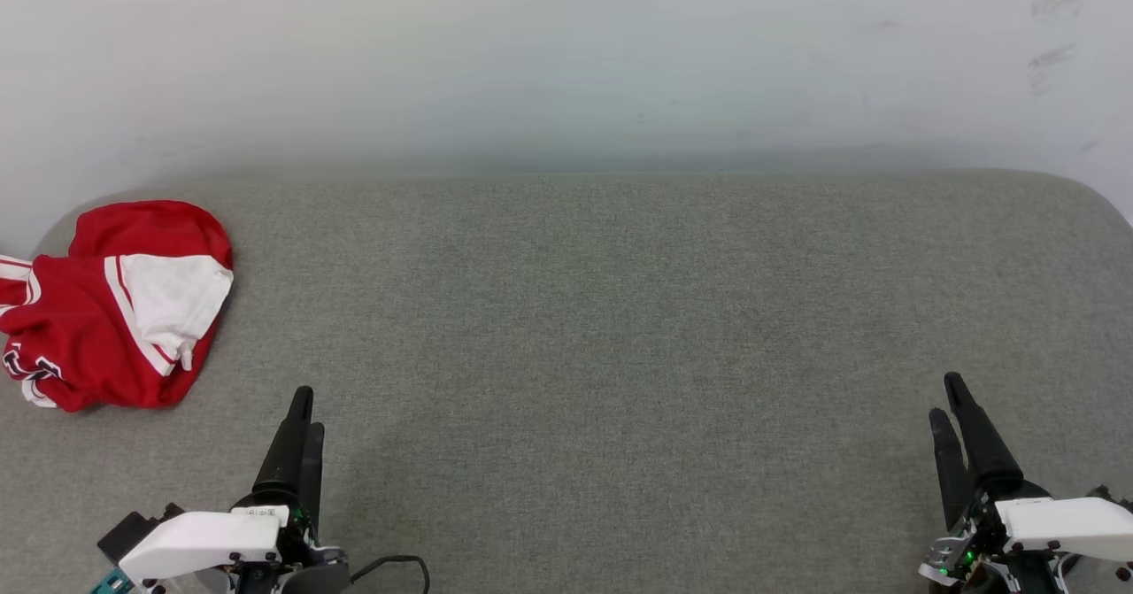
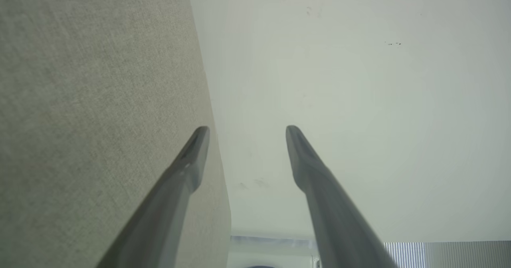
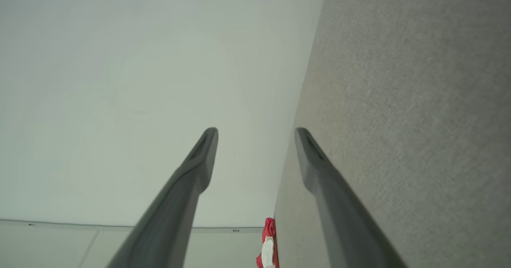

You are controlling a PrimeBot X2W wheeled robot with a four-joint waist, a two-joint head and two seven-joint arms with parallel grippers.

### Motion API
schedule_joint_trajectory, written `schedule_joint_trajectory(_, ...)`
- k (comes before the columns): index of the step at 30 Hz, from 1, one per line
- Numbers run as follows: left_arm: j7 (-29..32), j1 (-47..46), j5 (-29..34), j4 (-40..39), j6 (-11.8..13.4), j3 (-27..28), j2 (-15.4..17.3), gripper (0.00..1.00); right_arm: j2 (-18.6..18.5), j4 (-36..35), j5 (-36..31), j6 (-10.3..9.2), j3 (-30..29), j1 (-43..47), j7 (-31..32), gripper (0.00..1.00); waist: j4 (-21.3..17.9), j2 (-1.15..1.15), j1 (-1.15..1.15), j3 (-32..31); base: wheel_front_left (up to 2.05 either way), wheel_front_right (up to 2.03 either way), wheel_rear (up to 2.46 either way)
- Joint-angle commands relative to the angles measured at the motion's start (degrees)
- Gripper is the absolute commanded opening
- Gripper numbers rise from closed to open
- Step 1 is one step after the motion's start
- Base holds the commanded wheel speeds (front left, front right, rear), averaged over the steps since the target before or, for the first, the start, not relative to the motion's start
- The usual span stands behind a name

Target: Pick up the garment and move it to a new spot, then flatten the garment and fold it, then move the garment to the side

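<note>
Head view | garment (image 1: 106, 311) bunched, 9 o'clock table (image 1: 620, 355) edge | left tool (image 1: 308, 408), right tool (image 1: 944, 397) released, empty | risk: partial pinch may drag it off-edge

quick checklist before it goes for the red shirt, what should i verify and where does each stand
1. The left gripper is open: ok, fingers apart, nothing between them.
2. The right gripper is open: ok, fingers apart, nothing held.
3. The garment is located: ok, at the far left of the grey surface.
4. The garment lies flat: not ok, it is bunched in a heap.
5. The left gripper is at the garment: not ok, it is apart from it, nearer the robot.
6. The garment's full outline is seen: not ok, the head view's left edge cuts it off.
</note>
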Motion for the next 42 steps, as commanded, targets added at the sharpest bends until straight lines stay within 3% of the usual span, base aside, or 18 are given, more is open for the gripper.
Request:
schedule_joint_trajectory(1,-0.7,-0.9,2.3,-1.6,0.0,0.2,0.1,1.00,0.0,-1.8,-2.5,0.00,0.0,-0.8,-0.8,1.00,0.0,0.00,0.00,0.0,0.00,0.00,0.00)
schedule_joint_trajectory(7,-2.3,-1.0,9.0,-3.7,0.7,0.5,0.1,1.00,0.0,-4.3,-9.8,0.00,-0.3,-0.6,-2.4,1.00,0.0,0.00,0.00,0.1,0.00,0.00,0.00)
schedule_joint_trajectory(26,-6.7,-0.3,31.5,-10.1,6.6,-3.0,0.1,1.00,0.0,-11.4,-35.0,0.00,2.0,0.5,-6.8,1.00,0.3,0.00,0.00,0.1,0.00,0.00,0.00)
schedule_joint_trajectory(42,-9.6,0.8,47.3,-11.3,8.7,-5.3,0.2,1.00,0.1,-12.7,-50.6,0.00,3.3,2.0,-9.7,1.00,0.5,0.00,0.00,0.2,0.00,0.00,0.00)
